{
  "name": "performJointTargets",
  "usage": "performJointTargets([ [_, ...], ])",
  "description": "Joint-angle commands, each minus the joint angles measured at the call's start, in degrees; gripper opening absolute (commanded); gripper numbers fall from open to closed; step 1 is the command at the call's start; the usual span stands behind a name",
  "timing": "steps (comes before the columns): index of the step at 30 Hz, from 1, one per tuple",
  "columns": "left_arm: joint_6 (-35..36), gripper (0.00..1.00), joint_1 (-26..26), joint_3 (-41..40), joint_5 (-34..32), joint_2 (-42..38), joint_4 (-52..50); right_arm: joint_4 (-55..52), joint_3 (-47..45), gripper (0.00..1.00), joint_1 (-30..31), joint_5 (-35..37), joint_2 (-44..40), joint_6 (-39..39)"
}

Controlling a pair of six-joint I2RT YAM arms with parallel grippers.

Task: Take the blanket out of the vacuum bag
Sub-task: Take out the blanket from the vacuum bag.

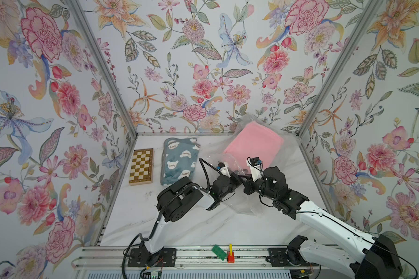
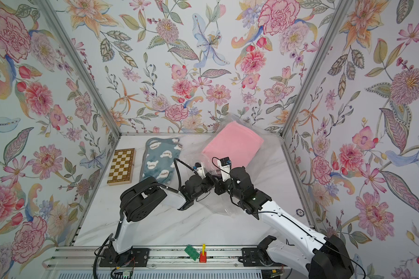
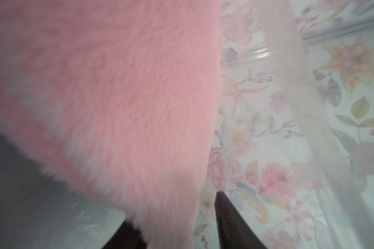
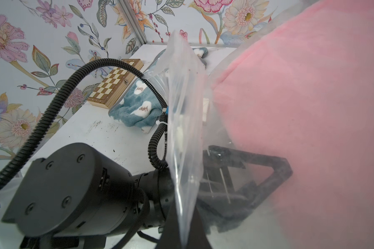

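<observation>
The pink fluffy blanket (image 1: 254,142) (image 2: 232,142) lies folded inside the clear, crinkly vacuum bag (image 1: 242,205) (image 2: 218,205) at the back right of the table, propped against the wall. My left gripper (image 1: 243,173) reaches in through the bag's mouth. In the left wrist view the left gripper (image 3: 173,215) is still open around the blanket (image 3: 117,97), whose near edge lies between the dark fingers. My right gripper (image 1: 244,185) (image 4: 185,232) is shut on the vacuum bag's (image 4: 181,97) film edge and holds it up. Through the film the left gripper (image 4: 287,170) meets the blanket (image 4: 311,107).
A teal fleece cloth with white bears (image 1: 179,161) lies left of the bag, and a folded wooden chessboard (image 1: 141,166) further left. Floral walls with aluminium posts close in on three sides. A green block (image 1: 219,252) and a red-and-yellow piece (image 1: 230,256) sit on the front rail.
</observation>
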Motion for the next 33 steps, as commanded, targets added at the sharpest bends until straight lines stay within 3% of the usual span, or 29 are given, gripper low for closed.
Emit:
performJointTargets([
  [1,1.32,0.49,0.05,1.07,0.07,-1.92,-0.27,1.21,0.94,0.0,-0.31,-0.25,0.41,0.58],
  [19,2.67,0.42,0.05,1.94,-0.41,-4.76,-2.73,1.51,-0.35,0.0,-0.32,-0.25,-0.33,1.21],
  [33,0.39,0.44,0.02,8.52,-1.27,2.03,-4.17,0.05,1.15,0.0,-0.25,-1.02,0.18,1.54],
])
